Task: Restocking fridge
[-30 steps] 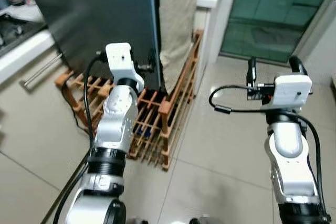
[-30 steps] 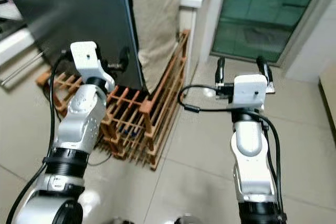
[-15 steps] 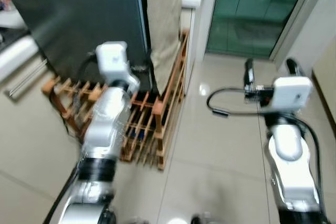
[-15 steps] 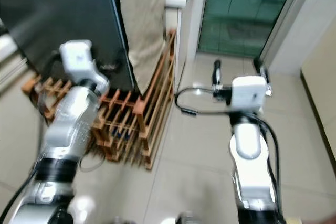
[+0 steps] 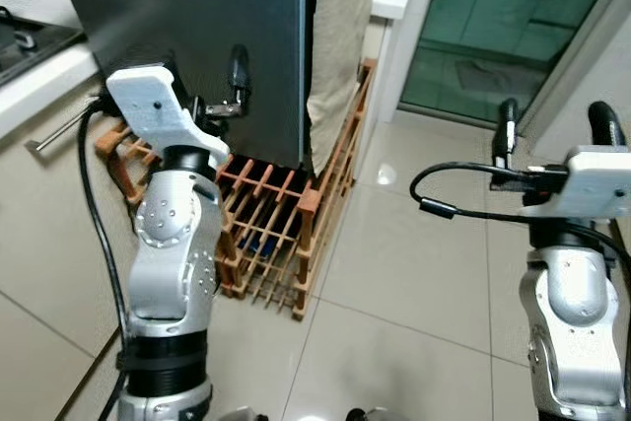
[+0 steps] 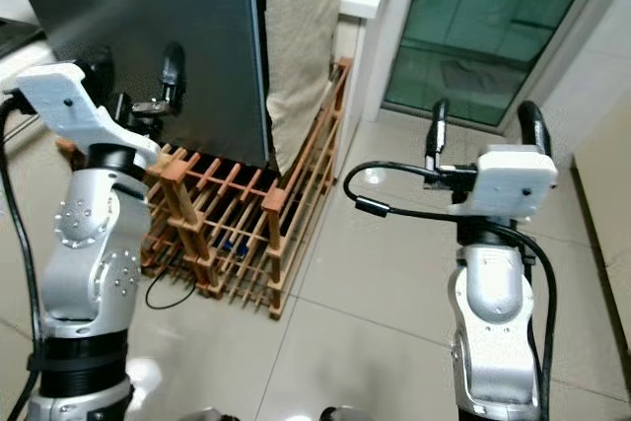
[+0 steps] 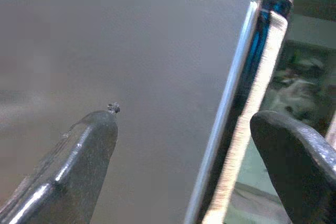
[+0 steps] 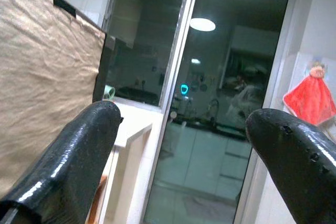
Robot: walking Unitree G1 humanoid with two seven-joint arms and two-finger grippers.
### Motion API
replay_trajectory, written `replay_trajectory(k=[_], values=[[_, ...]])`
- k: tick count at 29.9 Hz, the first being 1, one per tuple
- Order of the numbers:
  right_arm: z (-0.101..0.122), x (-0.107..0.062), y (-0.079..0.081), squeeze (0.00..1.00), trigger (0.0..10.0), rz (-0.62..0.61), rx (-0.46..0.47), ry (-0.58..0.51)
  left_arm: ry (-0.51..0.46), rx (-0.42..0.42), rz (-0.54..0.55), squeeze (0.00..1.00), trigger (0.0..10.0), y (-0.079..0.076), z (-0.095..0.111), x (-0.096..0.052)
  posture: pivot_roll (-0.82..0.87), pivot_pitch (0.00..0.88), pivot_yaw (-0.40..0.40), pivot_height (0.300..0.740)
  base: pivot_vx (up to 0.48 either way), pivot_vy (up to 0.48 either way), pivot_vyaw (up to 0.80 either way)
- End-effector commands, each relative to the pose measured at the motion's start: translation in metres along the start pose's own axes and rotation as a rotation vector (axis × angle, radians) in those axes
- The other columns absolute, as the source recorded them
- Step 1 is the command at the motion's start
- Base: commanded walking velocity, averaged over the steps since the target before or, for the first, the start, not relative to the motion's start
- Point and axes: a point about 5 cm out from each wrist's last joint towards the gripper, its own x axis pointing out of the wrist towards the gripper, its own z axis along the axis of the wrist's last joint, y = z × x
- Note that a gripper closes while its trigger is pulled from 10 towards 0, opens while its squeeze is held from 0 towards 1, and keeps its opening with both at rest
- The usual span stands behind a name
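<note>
Head views: the fridge [image 5: 197,36] is seen closed, above a wooden rack [image 5: 281,234]. The left tool [image 5: 235,86] is raised at the door face, spread wide and empty. The right tool [image 6: 481,130] is held wide over the floor.

Left wrist view: the door edge [image 7: 239,98] is framed between the fingers [image 7: 79,150].

Right wrist view: a glass door [image 8: 210,103] is faced.

Step judged: door opening. A grip on the edge is called for next.

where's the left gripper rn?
In the eye views the left gripper is raised on the robot's left, open, up against the dark fridge door near its right edge, above the wooden rack.
</note>
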Motion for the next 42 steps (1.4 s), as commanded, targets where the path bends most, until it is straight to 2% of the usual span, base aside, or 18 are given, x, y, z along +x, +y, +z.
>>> replay_trajectory(k=[1, 6, 14, 19, 20, 24, 34, 36, 39, 42], values=[[0.002, 0.008, -0.002, 0.02, 10.0, -0.001, -0.020, -0.025, -0.001, -0.003, -0.002, 0.00, 10.0, -0.003, 0.001, 0.005, -0.13, 0.061, -0.016, 0.740, 0.480, 0.000, 0.00], [-0.001, 0.017, -0.002, 0.02, 10.0, 0.000, -0.020, -0.022, 0.005, 0.035, -0.033, 0.00, 10.0, -0.015, -0.004, 0.011, -0.13, 0.056, -0.011, 0.740, 0.480, 0.000, 0.00], [-0.016, 0.015, 0.001, 0.02, 10.0, 0.016, 0.007, 0.043, 0.055, 0.098, -0.065, 0.00, 10.0, -0.015, -0.015, 0.011, -0.13, 0.046, -0.006, 0.740, 0.480, 0.000, 0.00], [-0.019, 0.017, 0.003, 0.02, 10.0, 0.027, 0.014, 0.055, 0.086, 0.115, -0.006, 0.00, 10.0, -0.007, -0.021, 0.012, -0.13, 0.046, -0.004, 0.740, 0.480, 0.000, 0.00], [-0.020, 0.018, 0.004, 0.02, 10.0, 0.034, 0.018, 0.056, 0.095, 0.110, 0.038, 0.00, 10.0, 0.000, -0.022, 0.014, -0.12, 0.045, -0.003, 0.740, 0.000, 0.000, 0.00], [-0.021, 0.018, 0.007, 0.02, 10.0, 0.053, 0.028, 0.055, 0.086, 0.105, 0.094, 0.00, 10.0, 0.008, -0.018, 0.017, -0.12, 0.047, -0.002, 0.740, 0.000, 0.000, 0.00], [-0.024, 0.017, 0.009, 0.01, 10.0, 0.065, 0.031, 0.060, 0.097, 0.107, 0.110, 0.00, 10.0, 0.013, -0.019, 0.013, -0.12, 0.051, -0.007, 0.740, 0.000, 0.000, 0.00], [-0.024, 0.018, 0.007, 0.02, 10.0, 0.051, 0.025, 0.053, 0.110, 0.100, 0.010, 0.00, 10.0, -0.001, -0.022, 0.013, -0.12, 0.054, -0.006, 0.740, 0.000, 0.000, 0.00], [-0.026, 0.018, 0.002, 0.02, 10.0, 0.018, 0.027, 0.063, 0.216, 0.071, -0.199, 0.00, 10.0, -0.029, -0.039, 0.009, -0.12, 0.066, -0.004, 0.740, 0.000, 0.000, 0.00], [-0.029, 0.018, -0.001, 0.02, 10.0, 0.003, 0.033, 0.084, 0.233, 0.063, -0.227, 0.00, 10.0, -0.037, -0.047, 0.011, -0.13, 0.075, -0.001, 0.740, 0.000, 0.000, 0.00]])
